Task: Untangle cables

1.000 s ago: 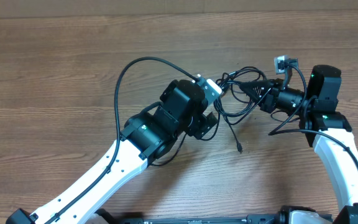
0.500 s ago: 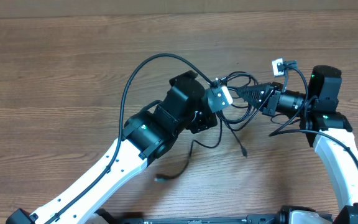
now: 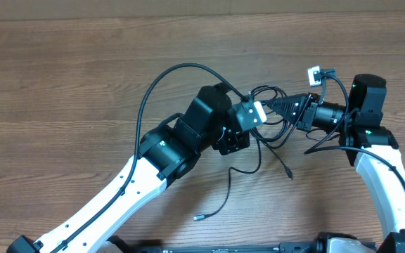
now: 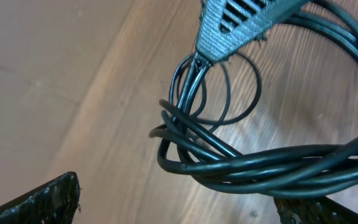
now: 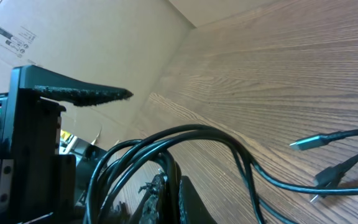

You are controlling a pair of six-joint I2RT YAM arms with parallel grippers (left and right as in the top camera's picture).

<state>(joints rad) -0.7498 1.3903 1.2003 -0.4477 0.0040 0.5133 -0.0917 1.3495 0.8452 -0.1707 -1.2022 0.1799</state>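
The cables [image 3: 276, 121] form a knotted black bundle at the table's middle right. My right gripper [image 3: 270, 105] points left and is shut on several strands of it. In the right wrist view the fingers [image 5: 161, 194] pinch the looped cables [image 5: 166, 138]. My left gripper [image 3: 259, 116] sits right beside the bundle, open. In the left wrist view its two fingertips [image 4: 42, 199] stand wide apart at the bottom corners, with the twisted cables [image 4: 247, 163] just above them. Two loose strands trail toward the front, one ending in a plug [image 3: 290, 176], the other in a plug [image 3: 199, 218].
A thick black wire [image 3: 162, 76] arcs from my left arm over the wooden table [image 3: 62, 84]. A small white camera [image 3: 316, 73] sticks up by my right wrist. Cardboard [image 5: 73, 37] stands at the table's far side in the right wrist view.
My left gripper moved right, up to the bundle. One strand slipped out and now trails down to the front. The other hanging plug swung right. The right gripper held still.
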